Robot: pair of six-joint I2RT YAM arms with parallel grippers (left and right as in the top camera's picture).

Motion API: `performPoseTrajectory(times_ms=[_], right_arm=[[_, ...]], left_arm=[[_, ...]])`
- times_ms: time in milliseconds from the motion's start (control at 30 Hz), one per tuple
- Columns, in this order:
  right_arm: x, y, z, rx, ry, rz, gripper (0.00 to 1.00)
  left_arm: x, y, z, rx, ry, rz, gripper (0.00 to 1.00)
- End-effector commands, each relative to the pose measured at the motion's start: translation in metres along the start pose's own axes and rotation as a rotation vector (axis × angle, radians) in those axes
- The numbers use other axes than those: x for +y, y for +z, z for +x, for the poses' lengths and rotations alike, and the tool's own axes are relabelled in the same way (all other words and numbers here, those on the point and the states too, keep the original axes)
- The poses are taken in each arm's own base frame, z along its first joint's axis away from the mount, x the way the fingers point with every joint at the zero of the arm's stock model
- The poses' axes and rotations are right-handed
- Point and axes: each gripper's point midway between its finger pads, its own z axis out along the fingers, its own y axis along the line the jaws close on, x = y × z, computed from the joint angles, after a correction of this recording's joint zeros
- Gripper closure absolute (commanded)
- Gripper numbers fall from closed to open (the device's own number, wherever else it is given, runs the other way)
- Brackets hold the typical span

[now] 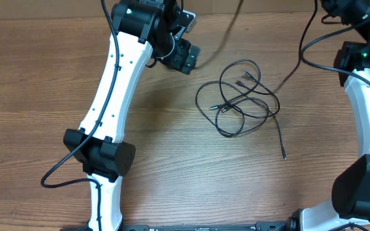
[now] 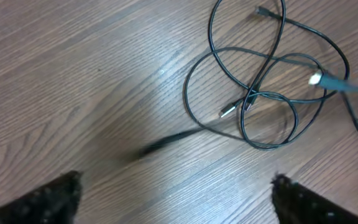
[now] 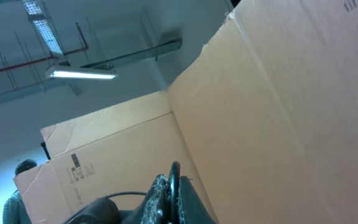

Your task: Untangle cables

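Left jaws gape wide with nothing between the fingers (image 2: 48,199) — they hover above the table (image 1: 44,64). Right jaws are pressed together, tilted up toward cardboard boxes (image 3: 278,93). Cables (image 1: 243,96) lie in a looped tangle on the wood, at about 4 o'clock from the left jaws in the overhead view — one loose end trails out toward 5 o'clock.
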Motion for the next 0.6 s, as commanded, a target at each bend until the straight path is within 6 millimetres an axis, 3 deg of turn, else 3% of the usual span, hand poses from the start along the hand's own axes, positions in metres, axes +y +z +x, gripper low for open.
performPoseTrajectory(times_ms=[0, 333, 567], right_arm=[[0.017, -0.001, -0.025, -0.049, -0.037, 0.001, 0.97], [-0.028, -0.039, -0.050, -0.080, -0.022, 0.180, 0.96], [-0.079, -0.079, -0.055, -0.068, 0.009, 0.383, 0.96]], left_arm=[[-0.002, -0.001, -0.002, -0.008, -0.014, 0.002, 0.00], [-0.003, -0.001, 0.000, -0.001, -0.013, 0.004, 0.00], [-0.003, -0.001, -0.002, -0.007, -0.012, 0.003, 0.00]])
